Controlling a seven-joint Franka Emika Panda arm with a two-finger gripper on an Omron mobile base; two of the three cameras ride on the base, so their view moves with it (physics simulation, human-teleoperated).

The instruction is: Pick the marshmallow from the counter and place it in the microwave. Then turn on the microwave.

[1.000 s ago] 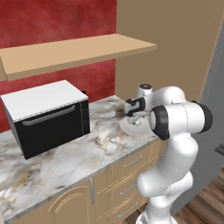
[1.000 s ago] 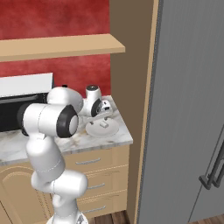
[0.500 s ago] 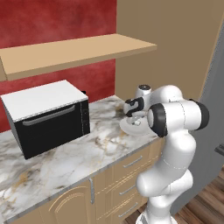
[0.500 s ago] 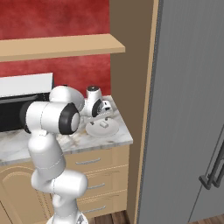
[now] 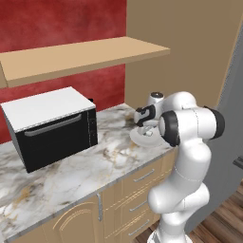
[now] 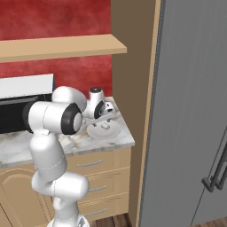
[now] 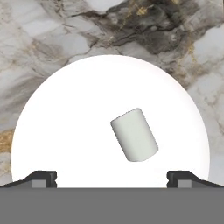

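Observation:
The marshmallow [image 7: 134,134] is a small off-white cylinder lying on its side on a white round plate [image 7: 65,122] on the marbled counter [image 7: 43,43]. My gripper [image 7: 111,179] hangs straight above the plate, open, with its two dark fingertips [image 7: 43,177] wide apart and nothing between them. The marshmallow lies a little ahead of the tips and right of centre. In the left base view the gripper [image 5: 144,124] hovers over the plate [image 5: 137,138] at the counter's right end. The right base view shows the marshmallow [image 6: 105,126] just below the gripper [image 6: 106,117]. The microwave is on the counter left of the plate.
A black box with a white top [image 5: 52,128] stands on the counter [image 5: 71,175] left of the plate. A wooden shelf [image 5: 85,54] runs above it. A tan wall panel and a tall grey fridge [image 6: 190,111] close off the right side.
The arm's elbow has shifted slightly. The hand stays above the plate with its jaws wide.

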